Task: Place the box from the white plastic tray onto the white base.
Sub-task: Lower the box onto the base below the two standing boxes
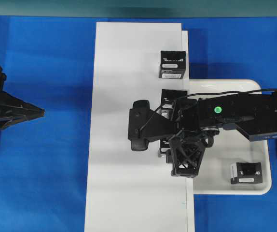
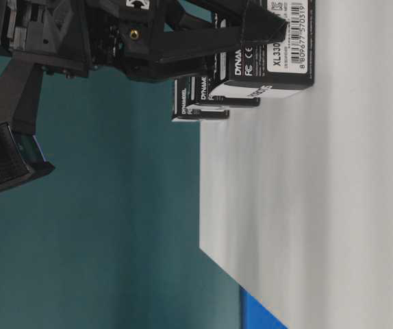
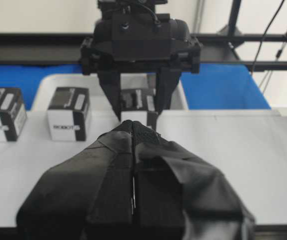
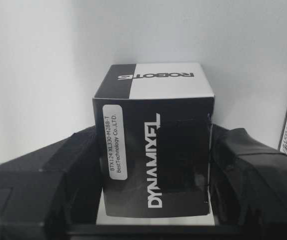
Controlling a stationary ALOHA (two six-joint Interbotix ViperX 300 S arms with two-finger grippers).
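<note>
While the right end effector (image 4: 156, 190) holds the box (image 4: 156, 145) between its padded fingers (image 4: 243, 170), jaws closed on the carton's two sides, the item sits at the right edge of the white base (image 1: 129, 121), third in a row with two like boxes already standing there. Step in hand, by judgement: set-down. Do it well by lowering until the underside rests flat on the board, keeping the carton square to its neighbours and clear of the nearest one, then parting the jaws evenly so neither pad drags it. Left end effector (image 3: 132, 165): jaws pressed together, empty, parked well apart at the table's left. White plastic tray (image 1: 225, 87): one box (image 1: 246, 172) remaining. Legible markings on the held box: "DYNAMIXEL", "ROBOTIS", label "BTX124 XL330-M288-T, BestTechnology Co.,LTD."
</note>
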